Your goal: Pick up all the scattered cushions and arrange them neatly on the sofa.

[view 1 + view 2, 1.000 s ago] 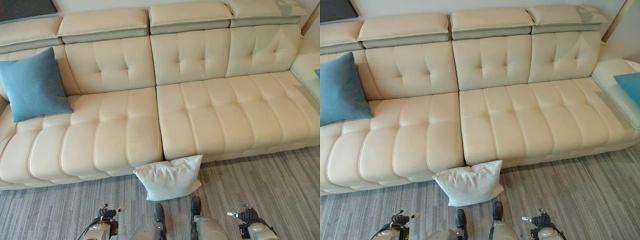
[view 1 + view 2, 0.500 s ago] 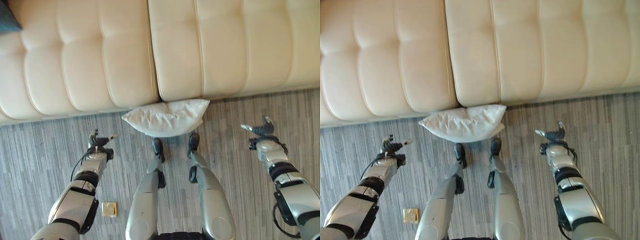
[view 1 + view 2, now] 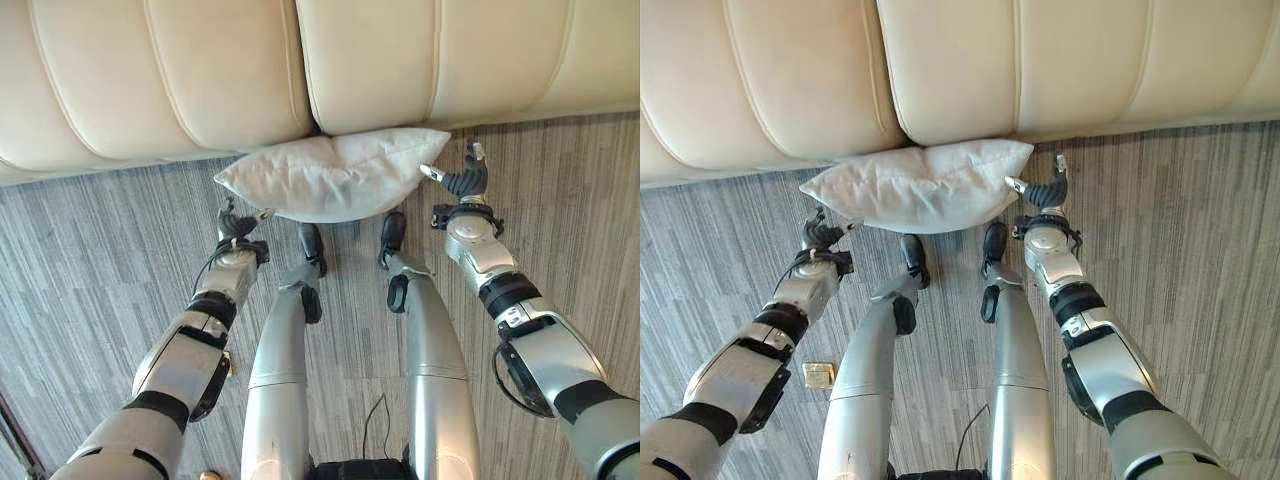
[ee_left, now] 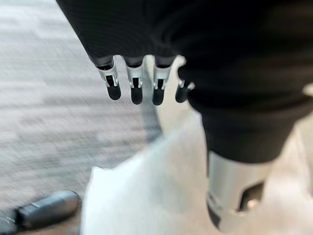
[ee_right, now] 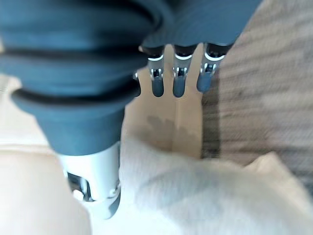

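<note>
Cream leather sofa (image 3: pixel 230 70) cut off by top edge, backrest out of frame. Upper edge of white fabric cushion (image 3: pixel 335 175) leaning against sofa front. Small tan square (image 3: pixel 818 375) on grey striped carpet (image 3: pixel 90 260): too small to identify.

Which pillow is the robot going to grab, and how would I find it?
Look at the big cream sofa, then down to its front edge. There a white pillow lies on the grey striped carpet, between the left hand and right hand. It is the one soft white thing there.
</note>
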